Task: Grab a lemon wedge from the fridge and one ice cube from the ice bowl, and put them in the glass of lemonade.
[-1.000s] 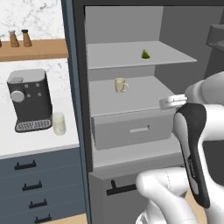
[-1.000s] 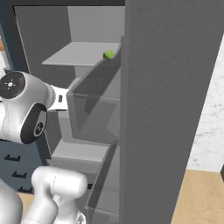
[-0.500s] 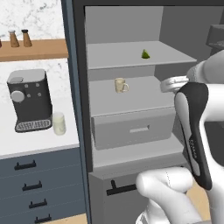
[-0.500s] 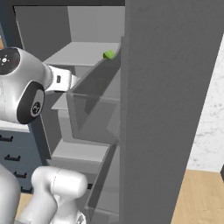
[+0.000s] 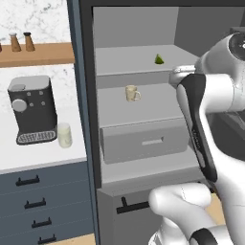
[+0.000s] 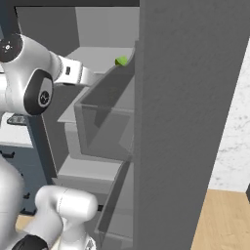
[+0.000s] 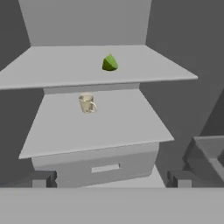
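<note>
Lemon wedge (image 7: 110,63) on upper fridge (image 5: 139,72) shelf: light, slick, likely firm; pinch flat flanks. Gripper (image 7: 109,179) open, empty.

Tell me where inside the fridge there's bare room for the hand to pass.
Top shelf: bare on both sides of the lemon wedge. Middle shelf: open right of the beige mug and along its front. Tightest at the right, where the door bin juts in.

Flat, even rendered light, soft shadows inside the fridge (image 5: 139,119), low-resolution softness throughout.
</note>
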You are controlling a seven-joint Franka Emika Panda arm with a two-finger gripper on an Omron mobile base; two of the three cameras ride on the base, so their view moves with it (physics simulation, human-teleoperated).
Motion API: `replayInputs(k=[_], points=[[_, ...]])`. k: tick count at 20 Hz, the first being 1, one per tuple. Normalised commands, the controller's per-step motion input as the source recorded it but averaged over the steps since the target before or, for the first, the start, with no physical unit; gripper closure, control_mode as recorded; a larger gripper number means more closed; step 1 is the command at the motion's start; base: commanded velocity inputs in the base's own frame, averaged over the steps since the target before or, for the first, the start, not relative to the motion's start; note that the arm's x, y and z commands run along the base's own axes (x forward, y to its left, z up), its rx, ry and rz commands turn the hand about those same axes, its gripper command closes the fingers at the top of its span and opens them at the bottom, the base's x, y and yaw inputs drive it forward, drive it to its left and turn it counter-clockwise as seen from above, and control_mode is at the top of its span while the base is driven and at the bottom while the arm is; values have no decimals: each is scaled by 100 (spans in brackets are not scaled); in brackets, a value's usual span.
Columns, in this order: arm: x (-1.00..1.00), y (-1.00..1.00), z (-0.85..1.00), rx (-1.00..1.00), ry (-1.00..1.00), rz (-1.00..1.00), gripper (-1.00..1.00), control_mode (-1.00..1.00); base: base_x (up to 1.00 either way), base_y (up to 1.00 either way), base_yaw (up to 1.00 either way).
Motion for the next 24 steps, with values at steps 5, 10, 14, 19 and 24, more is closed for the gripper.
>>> replayInputs(k=[5, 10, 14, 19, 24], points=[[81, -10, 0, 6, 0, -9, -100, -100, 0, 0, 0], [78, -1, 0, 14, 0, -10, -100, -100, 0, 0, 0], [57, -2, 0, 7, 0, -6, -100, -100, 0, 0, 0], [48, -8, 0, 0, 0, 0, -100, -100, 0, 0, 0], [61, -9, 0, 0, 0, 0, -100, -100, 0, 0, 0]])
